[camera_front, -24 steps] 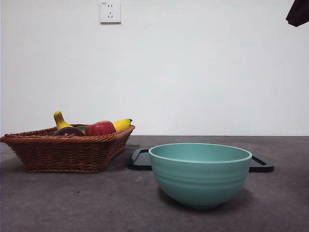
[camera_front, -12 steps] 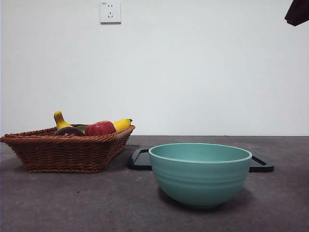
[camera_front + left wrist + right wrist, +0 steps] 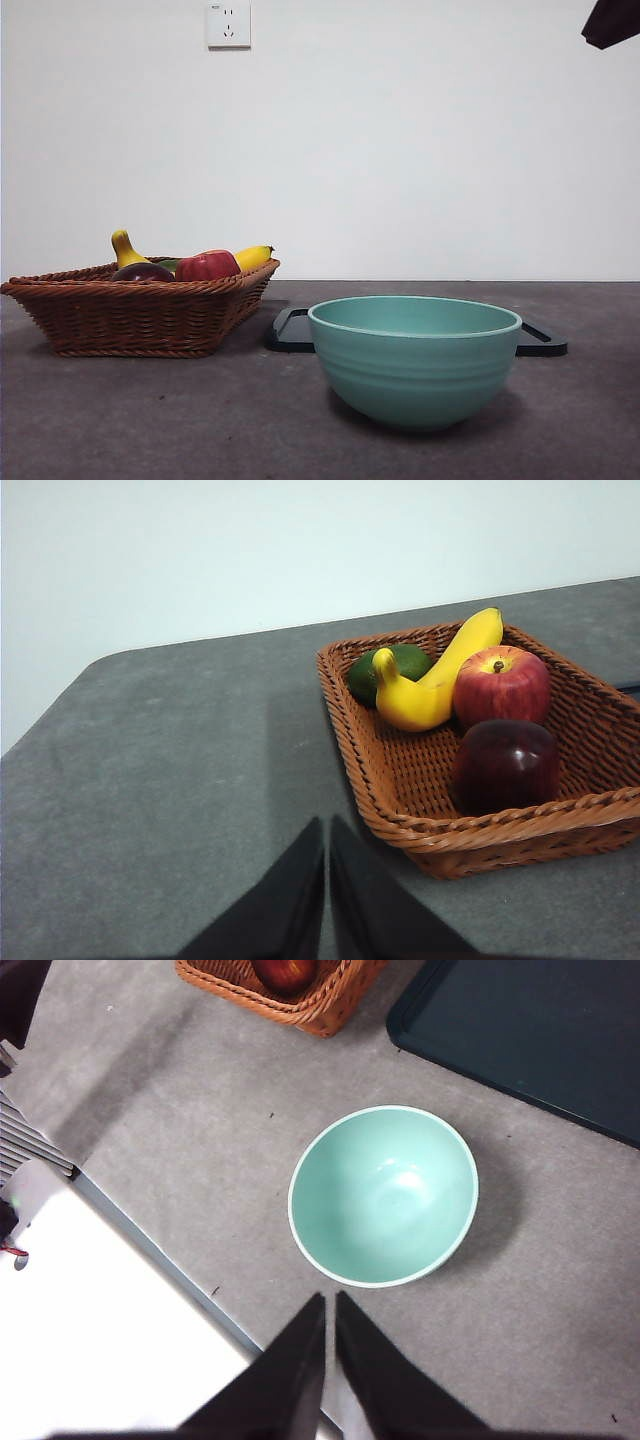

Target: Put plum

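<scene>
The left gripper (image 3: 326, 880) hangs over bare table (image 3: 180, 780) with its jaws drawn together to a thin slit, holding nothing. The plum (image 3: 505, 765) lies ahead of those jaws and off to one side, inside the wicker basket (image 3: 400, 830), resting against the basket's nearer wall. Being round, it has no long axis to line up with, so the approach turns mainly on clearing that woven rim and dropping in from above.

The right gripper (image 3: 328, 1350) is likewise nearly closed and empty. It sits high and to the right of the teal bowl (image 3: 383, 1195), with the basket only at the far edge of its view, so the left arm looks the better placed to reach the plum, and the jaws would have to spread first.

In the front view the bowl stands nearest, and the right wrist view shows it empty. Behind it lies a dark flat tray (image 3: 290, 335), also bare as far as can be seen. The basket stands beside the tray. Just behind the plum in the basket sits a red apple (image 3: 500, 683), close enough that it may be touching, though the angle leaves that unsure. Beyond those lie a yellow banana (image 3: 440, 675) and a green fruit (image 3: 385, 670) at the far corner.
</scene>
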Tool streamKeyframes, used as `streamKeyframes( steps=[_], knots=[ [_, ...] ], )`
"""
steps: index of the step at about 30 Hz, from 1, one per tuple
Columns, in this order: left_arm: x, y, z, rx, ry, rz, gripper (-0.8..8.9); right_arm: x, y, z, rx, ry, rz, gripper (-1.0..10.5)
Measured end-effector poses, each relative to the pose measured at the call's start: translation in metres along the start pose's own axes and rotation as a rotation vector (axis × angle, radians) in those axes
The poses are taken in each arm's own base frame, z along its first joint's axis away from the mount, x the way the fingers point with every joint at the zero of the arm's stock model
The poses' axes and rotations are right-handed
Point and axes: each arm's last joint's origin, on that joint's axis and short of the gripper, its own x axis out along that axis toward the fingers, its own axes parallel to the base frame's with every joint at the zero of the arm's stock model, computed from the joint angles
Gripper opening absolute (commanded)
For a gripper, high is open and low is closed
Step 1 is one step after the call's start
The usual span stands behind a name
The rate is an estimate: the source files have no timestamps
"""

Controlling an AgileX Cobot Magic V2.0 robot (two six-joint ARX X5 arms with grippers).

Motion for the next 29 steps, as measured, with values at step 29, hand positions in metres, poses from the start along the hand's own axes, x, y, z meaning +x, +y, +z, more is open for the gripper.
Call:
streamKeyframes(
  steps=[29],
  knots=[
    [-0.0001, -0.0008, -0.0056, -0.039, 0.058, -0.007, 0.08, 0.0000, 0.0000, 0.0000, 0.000, 0.000, 0.000, 0.0]
  ],
)
